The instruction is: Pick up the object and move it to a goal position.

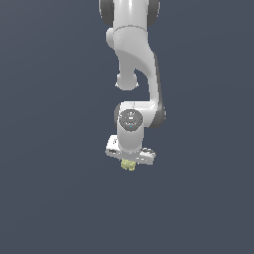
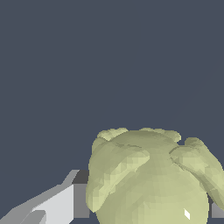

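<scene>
The object [image 1: 129,165] is a small, bumpy, pale yellow-green lump sitting directly under the white hand of my gripper [image 1: 129,161]. In the wrist view the object [image 2: 148,179] fills the space between the two fingers. One grey-white finger [image 2: 59,204] touches its side, and only a sliver of the other finger [image 2: 217,210] shows at the picture's edge. The gripper is shut on the object. In the exterior view the fingers are hidden by the hand and the lump.
The white arm [image 1: 139,59] comes down from the top of the exterior view. Around it is only a plain dark blue-grey surface [image 1: 49,198]. No goal marker shows.
</scene>
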### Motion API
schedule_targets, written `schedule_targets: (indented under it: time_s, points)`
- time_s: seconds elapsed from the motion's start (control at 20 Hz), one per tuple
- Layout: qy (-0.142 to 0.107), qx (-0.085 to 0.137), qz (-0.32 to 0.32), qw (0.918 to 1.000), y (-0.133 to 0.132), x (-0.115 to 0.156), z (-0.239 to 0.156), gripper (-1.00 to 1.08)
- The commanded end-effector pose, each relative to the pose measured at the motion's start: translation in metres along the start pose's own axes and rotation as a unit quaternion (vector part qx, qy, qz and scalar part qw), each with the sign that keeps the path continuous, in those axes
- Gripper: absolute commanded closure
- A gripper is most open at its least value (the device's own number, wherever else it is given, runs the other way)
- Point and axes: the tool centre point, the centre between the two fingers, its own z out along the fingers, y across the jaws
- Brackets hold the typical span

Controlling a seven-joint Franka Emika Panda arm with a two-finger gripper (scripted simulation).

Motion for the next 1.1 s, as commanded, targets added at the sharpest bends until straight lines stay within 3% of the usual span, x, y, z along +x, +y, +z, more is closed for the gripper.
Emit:
schedule_targets:
  time_s: [0.0,0.4,1.05]
  points:
    - [0.001,0.000,0.000,1.0000,0.006,-0.001,-0.009,1.08]
    - [0.001,0.000,0.000,1.0000,0.042,-0.010,-0.060,1.08]
    - [0.001,0.001,0.001,1.0000,0.135,-0.031,-0.191,1.08]
